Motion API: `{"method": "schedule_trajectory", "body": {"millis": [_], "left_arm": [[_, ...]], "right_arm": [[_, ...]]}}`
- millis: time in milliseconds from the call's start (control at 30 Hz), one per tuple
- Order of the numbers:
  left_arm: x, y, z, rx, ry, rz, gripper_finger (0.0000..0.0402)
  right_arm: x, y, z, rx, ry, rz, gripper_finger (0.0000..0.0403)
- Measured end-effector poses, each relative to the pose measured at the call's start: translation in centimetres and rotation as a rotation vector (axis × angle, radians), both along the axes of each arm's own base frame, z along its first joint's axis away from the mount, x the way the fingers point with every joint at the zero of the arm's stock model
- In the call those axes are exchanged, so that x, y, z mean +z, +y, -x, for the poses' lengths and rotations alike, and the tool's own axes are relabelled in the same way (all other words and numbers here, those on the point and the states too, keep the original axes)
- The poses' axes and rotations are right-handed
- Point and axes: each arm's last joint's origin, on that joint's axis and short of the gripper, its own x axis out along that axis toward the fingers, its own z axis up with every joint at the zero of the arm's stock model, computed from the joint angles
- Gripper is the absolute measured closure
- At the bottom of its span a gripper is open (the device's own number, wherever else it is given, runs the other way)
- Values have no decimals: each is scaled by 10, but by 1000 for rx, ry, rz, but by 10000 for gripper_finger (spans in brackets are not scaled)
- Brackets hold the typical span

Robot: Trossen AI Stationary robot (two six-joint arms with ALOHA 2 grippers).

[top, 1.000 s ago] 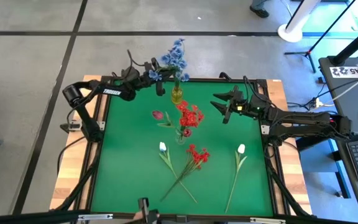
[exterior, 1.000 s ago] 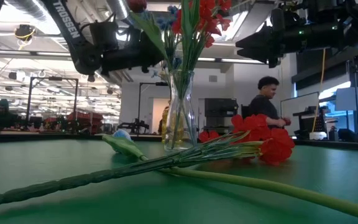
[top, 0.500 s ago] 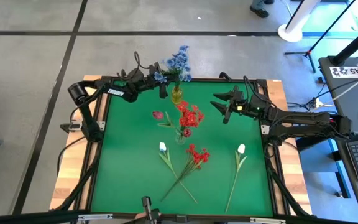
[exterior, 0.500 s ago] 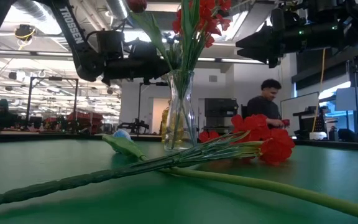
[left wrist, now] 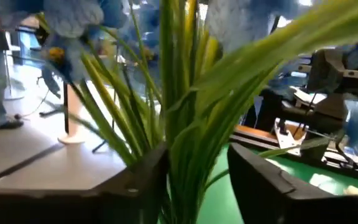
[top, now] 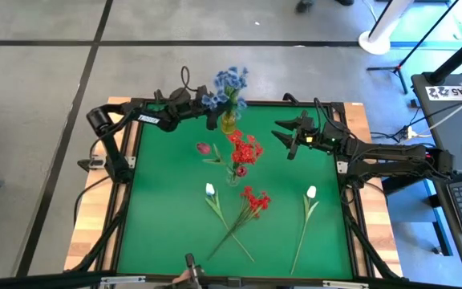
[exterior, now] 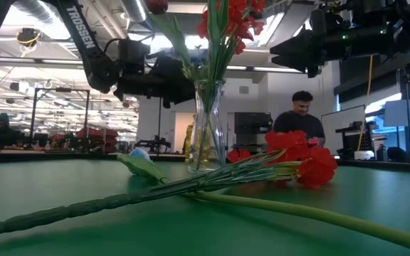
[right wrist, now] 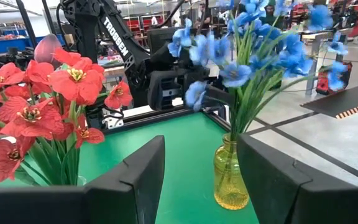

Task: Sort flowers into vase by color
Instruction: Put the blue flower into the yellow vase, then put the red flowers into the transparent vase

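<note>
Blue sprigs [top: 229, 83] stand with their stems in a small yellow vase [right wrist: 229, 180] at the table's far edge. My left gripper [left wrist: 197, 155] is level beside them, open, with the green stems [left wrist: 182, 143] between its fingers. Red blooms [top: 245, 148] and a pink rosebud stand in a clear vase [exterior: 206, 128] at mid table. Two white buds [top: 210, 190] [top: 311, 192] and a red cluster [top: 255, 199] lie flat on the green mat. My right gripper [top: 287, 138] hovers open to the right of the vases, holding nothing. My left gripper has the blue sprigs' stems [left wrist: 182, 143] between its two parted fingers [left wrist: 145, 180], reaching in level from the table's left, across the stems and above the vase's mouth. I cannot tell whether either finger touches the stems.
A person [exterior: 301, 117] stands in the room beyond the table. The mat's near left part [top: 159, 233] holds nothing. Stems of the lying flowers cross at the near middle [top: 235, 233].
My left gripper has sunk a little and shifted toward the yellow vase, tipping to level. The blue sprigs have come down with it and stand lower over the vase, their blooms shifted slightly toward the table's right.
</note>
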Motion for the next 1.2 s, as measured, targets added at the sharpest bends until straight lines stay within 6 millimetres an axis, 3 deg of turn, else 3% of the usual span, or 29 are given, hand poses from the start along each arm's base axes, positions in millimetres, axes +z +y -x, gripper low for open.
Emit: {"method": "schedule_trajectory", "body": {"millis": [167,367,1200], "left_arm": [[8,-3,3,0,31,-7,193],[19,-7,10,31,114,-2,173],[49,-34,49,128,446,15,169]], "right_arm": [[0,0,0,0,1,-1,206],[-1,0,0,0,6,-3,206],[0,0,0,0,0,-13,206]]}}
